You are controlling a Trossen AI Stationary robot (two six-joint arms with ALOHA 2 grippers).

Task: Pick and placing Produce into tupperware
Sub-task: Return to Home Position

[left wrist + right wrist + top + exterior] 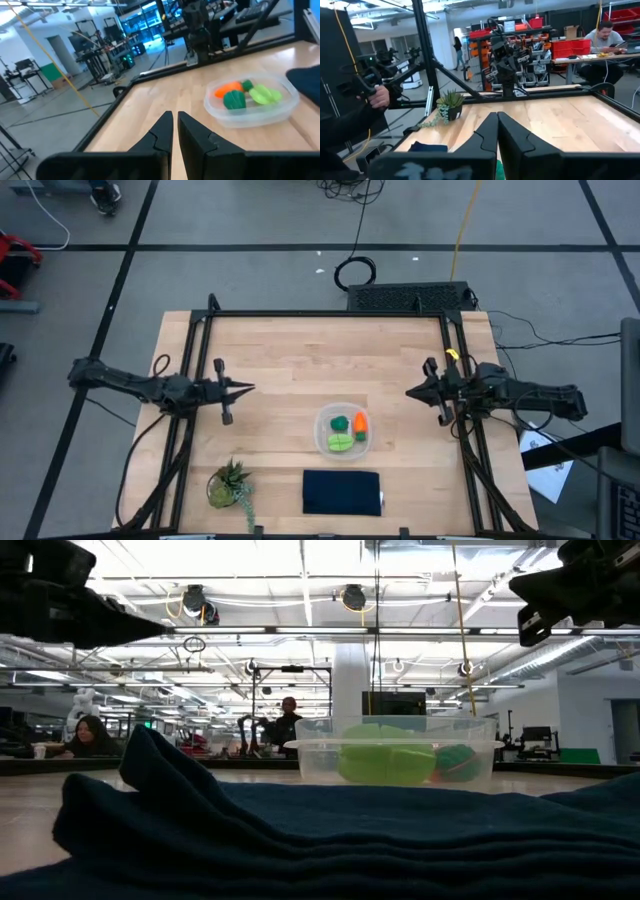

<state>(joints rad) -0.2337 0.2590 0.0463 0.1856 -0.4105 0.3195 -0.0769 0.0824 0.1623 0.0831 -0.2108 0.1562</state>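
Observation:
The clear tupperware (pixel 343 430) stands on the wooden table, right of centre. In it lie the orange carrot (pixel 360 422), the light green leafy piece (pixel 340 442) and the dark green round piece (pixel 340 422); they also show in the left wrist view (pixel 235 95) and through the container's wall in the low view (pixel 395 762). My left gripper (pixel 248 389) is shut and empty above the table's left half, pointing right. My right gripper (pixel 410 392) is shut and empty above the right side, pointing left.
A dark navy folded cloth (pixel 342 492) lies at the near edge in front of the container. A spiky potted plant (pixel 229 483) stands at the near left. A black frame (pixel 330 314) runs around the table. People show in the room beyond.

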